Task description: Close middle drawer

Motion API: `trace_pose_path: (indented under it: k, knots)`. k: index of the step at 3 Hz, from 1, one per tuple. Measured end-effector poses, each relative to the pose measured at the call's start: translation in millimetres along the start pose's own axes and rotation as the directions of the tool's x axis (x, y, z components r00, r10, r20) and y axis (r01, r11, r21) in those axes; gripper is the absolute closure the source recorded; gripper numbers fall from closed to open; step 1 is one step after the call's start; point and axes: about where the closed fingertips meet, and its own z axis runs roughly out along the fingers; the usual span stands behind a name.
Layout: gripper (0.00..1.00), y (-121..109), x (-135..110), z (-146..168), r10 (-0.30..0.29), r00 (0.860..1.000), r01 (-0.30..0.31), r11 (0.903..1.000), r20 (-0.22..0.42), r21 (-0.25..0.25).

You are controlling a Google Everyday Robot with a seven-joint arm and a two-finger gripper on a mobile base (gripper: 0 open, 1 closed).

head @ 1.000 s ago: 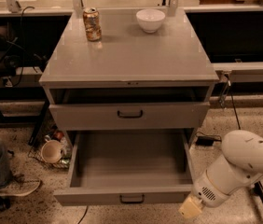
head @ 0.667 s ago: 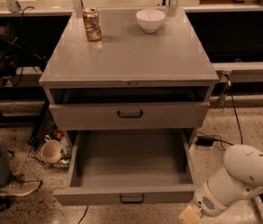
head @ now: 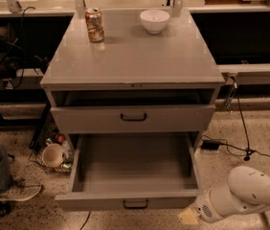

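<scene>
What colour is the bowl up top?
White bowl, camera view; gripper low beside the open middle drawer.

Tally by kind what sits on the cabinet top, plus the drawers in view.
Cans: 1, the can
Bowls: 1, the white bowl
Drawers: 2, the upper drawer and the middle drawer, which is pulled out
Total: 4
The gripper is low, beside the middle drawer's front right corner.
</scene>
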Motion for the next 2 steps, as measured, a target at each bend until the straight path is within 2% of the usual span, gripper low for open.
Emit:
trace_pose_path:
  k: [1,2]
  knots:
    - [1.0,-27,-33,35,-0.022,0.995,0.018,0.9992,0.094,0.036]
    - [1.0,-46,-67,65,-0.051,0.983,0.045,0.9982,0.176,0.04]
